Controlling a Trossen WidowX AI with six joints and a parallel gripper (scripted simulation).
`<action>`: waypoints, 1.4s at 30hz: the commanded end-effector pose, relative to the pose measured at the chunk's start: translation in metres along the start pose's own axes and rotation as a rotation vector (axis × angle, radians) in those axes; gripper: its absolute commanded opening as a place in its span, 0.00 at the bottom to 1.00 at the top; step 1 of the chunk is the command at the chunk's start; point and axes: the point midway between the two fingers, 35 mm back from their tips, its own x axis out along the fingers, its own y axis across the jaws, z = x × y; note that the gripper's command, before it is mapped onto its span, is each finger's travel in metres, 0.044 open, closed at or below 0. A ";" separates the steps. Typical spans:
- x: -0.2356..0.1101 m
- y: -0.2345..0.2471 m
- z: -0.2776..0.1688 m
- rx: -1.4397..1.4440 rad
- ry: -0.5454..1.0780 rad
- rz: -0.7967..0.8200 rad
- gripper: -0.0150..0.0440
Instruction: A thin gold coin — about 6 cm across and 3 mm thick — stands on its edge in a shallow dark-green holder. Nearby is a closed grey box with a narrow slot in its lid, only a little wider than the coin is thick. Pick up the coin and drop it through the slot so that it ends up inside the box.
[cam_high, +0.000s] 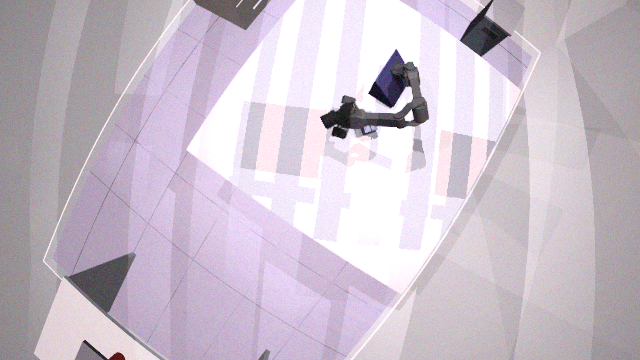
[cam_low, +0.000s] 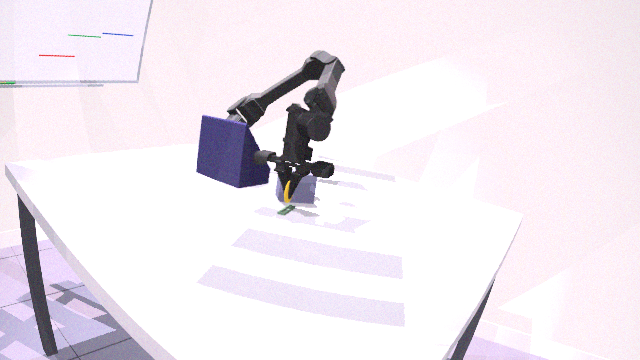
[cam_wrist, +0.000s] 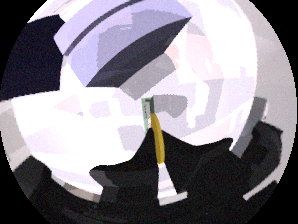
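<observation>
The bench (cam_low: 150, 260) is a broad white slab with a smooth matte top crossed by pale grey-violet bars of shadow, carried on dark slim legs. On it, at about 10 o'clock from the middle in the exterior view, sits a deep blue wedge-shaped block (cam_low: 225, 152), flat-faced and sharp-edged, from behind which the arm (cam_low: 300, 100) rises: dark grey, jointed, with a dull plastic look, folding over at the elbow and dropping to the work area. The grey box (cam_low: 302, 191) stands just at 3 o'clock of the blue block; in the wrist view it is a pale lavender-grey body (cam_wrist: 116, 30) with sharp corners and a dark band across its lid, lying at 11 o'clock of the coin. The gripper (cam_low: 289, 184) points straight down, its jaws closed on the coin (cam_low: 287, 191), pinching it by its flat faces. The coin is a thin gold disc, held upright on its edge in the air, clear of the bench, in front of the box. In the wrist view it shows edge-on as a narrow gold sliver (cam_wrist: 158, 143) whose long line runs from 6 o'clock towards 12 o'clock. The holder (cam_low: 285, 210), a small flat dark-green strip, lies on the bench directly beneath the coin, apart from it; from the wrist it appears (cam_wrist: 148, 111) just past the coin's far tip
</observation>
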 end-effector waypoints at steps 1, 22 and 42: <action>-0.012 -0.001 -0.001 -0.007 0.006 0.001 0.25; -0.066 0.001 0.001 -0.007 0.005 0.002 0.25; -0.073 -0.004 0.002 0.487 0.005 0.001 0.25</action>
